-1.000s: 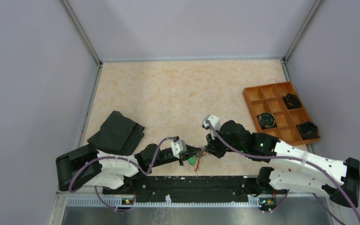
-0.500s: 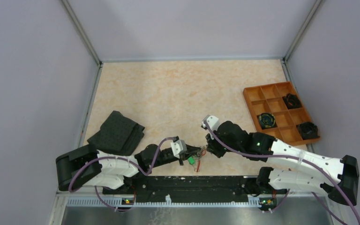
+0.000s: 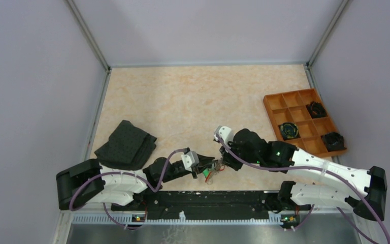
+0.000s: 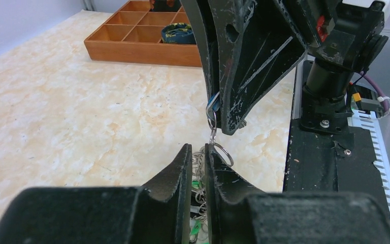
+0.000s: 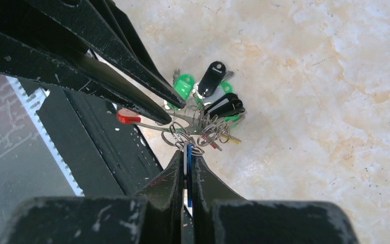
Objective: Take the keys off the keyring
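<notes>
Nearest us, the black base rail (image 3: 203, 198) runs along the table (image 3: 193, 101) edge, and just beyond it the two arms meet tip to tip. The left gripper (image 4: 198, 148) is drawn narrow on the wire of the keyring (image 5: 128, 117), whose red sleeve pokes out beside its fingers. Facing it, the right gripper (image 5: 187, 156) is clamped flat on the blue key (image 5: 188, 151). The rest of the keys (image 5: 214, 96), with green and black heads, hang bunched in the air between the two tips, touching the tangle of small rings. The black fingers crowd the bunch from both sides. Farther left lies a black cloth (image 3: 126, 144), well apart. Far right sits the orange tray (image 4: 142, 53), with black coiled objects (image 3: 288, 130) in three compartments
</notes>
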Motion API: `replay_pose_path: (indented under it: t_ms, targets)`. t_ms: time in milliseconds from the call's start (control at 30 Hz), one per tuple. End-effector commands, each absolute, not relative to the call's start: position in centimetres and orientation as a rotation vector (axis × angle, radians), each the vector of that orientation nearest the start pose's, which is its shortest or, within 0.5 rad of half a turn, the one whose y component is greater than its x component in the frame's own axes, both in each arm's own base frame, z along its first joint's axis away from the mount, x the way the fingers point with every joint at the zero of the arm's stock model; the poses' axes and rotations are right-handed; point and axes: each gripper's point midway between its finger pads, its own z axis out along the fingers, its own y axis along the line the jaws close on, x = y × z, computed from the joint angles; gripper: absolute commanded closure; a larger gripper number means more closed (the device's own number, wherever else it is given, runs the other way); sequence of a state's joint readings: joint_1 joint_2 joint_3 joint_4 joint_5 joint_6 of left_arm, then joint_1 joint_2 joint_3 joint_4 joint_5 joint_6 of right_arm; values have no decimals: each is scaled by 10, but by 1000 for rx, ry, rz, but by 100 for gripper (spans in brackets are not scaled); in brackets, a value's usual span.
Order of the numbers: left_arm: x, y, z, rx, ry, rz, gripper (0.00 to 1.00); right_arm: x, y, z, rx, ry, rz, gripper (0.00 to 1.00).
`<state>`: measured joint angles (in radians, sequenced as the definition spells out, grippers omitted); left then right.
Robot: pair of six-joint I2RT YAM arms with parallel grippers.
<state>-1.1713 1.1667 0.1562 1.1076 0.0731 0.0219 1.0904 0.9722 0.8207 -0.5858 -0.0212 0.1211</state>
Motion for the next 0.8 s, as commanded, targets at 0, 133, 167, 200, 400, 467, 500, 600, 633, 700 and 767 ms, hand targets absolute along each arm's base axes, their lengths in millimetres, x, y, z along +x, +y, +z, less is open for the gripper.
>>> replay_pose_path:
  t_ms: [0, 133, 167, 200, 400, 467, 500, 600, 633, 700, 767]
  targets:
    - [122, -326, 182, 905, 1166, -990, 79, 122, 267, 185, -1160, 2008, 686, 100]
    - [118, -329, 182, 927, 1158, -1009, 74, 123, 268, 185, -1161, 2009, 681, 100]
    - [118, -329, 182, 929, 1158, -1011, 73, 123, 268, 186, -1161, 2009, 679, 100]
    - [116, -330, 182, 937, 1155, -1015, 72, 122, 268, 185, -1164, 2009, 679, 100]
    - [115, -333, 180, 953, 1166, -1023, 69, 122, 270, 186, -1160, 2004, 688, 100]
    - [117, -335, 181, 950, 1170, -1024, 69, 121, 271, 187, -1164, 2001, 692, 100]
    - [117, -336, 181, 949, 1171, -1025, 69, 121, 272, 186, -1166, 2001, 693, 100]
    - [117, -340, 181, 951, 1168, -1032, 69, 120, 273, 185, -1169, 2003, 699, 100]
    - [117, -341, 182, 953, 1165, -1035, 69, 119, 274, 184, -1170, 2003, 702, 100]
    - [117, -343, 182, 958, 1164, -1040, 69, 118, 275, 184, -1173, 2002, 706, 100]
    - [117, -345, 181, 959, 1168, -1043, 70, 118, 276, 184, -1174, 2001, 710, 100]
